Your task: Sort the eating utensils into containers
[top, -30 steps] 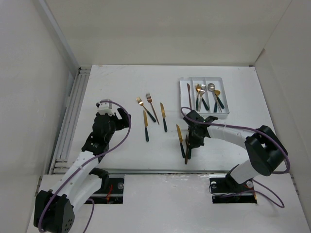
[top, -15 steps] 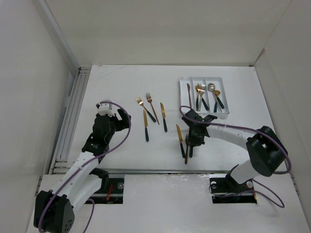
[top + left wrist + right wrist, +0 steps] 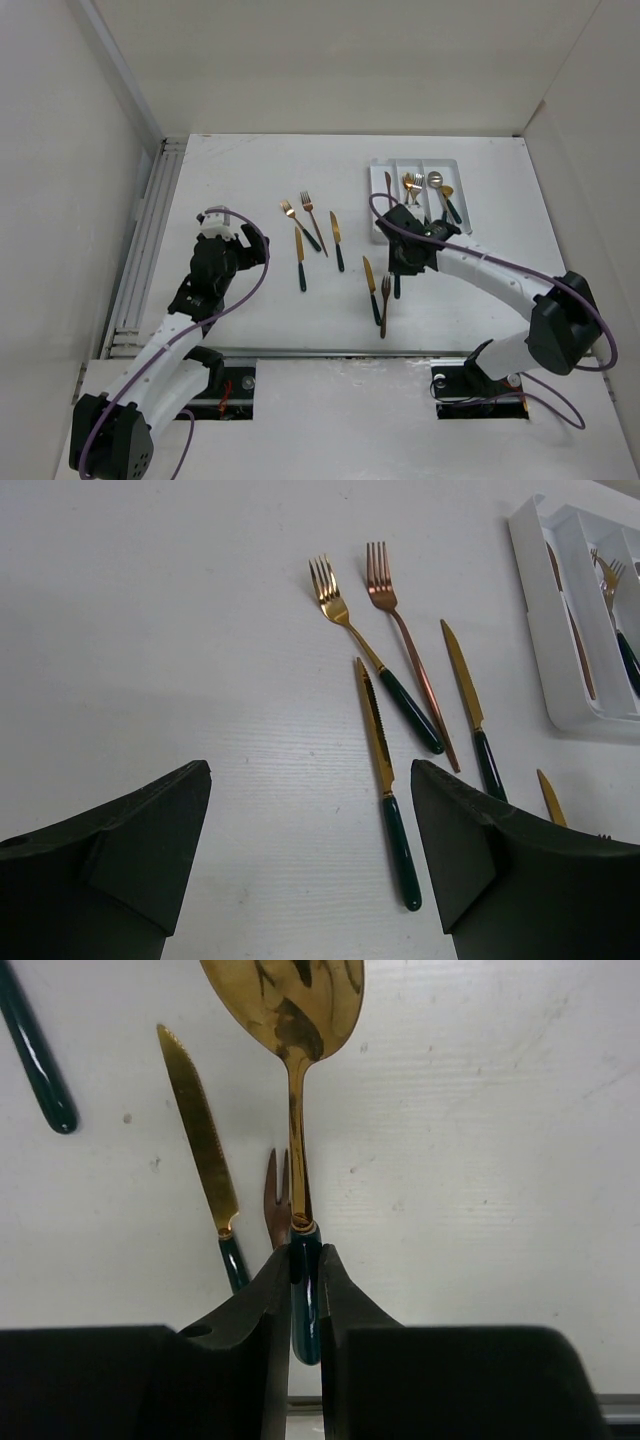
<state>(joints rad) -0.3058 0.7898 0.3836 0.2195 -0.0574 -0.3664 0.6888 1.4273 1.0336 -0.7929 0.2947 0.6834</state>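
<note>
The right end effector [image 3: 305,1260] is pinched tight on the dark handle of a gold spoon [image 3: 297,1110], held up over the bench [image 3: 240,170] near the white tray [image 3: 545,620]. The left end effector [image 3: 310,775] is wide open and holds nothing, with loose forks and knives [image 3: 385,750] lying close by

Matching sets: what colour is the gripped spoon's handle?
The gold spoon's handle is dark green; right wrist view.

Overhead; wrist close-ups, probably sharing two knives [image 3: 200,1130]
</note>
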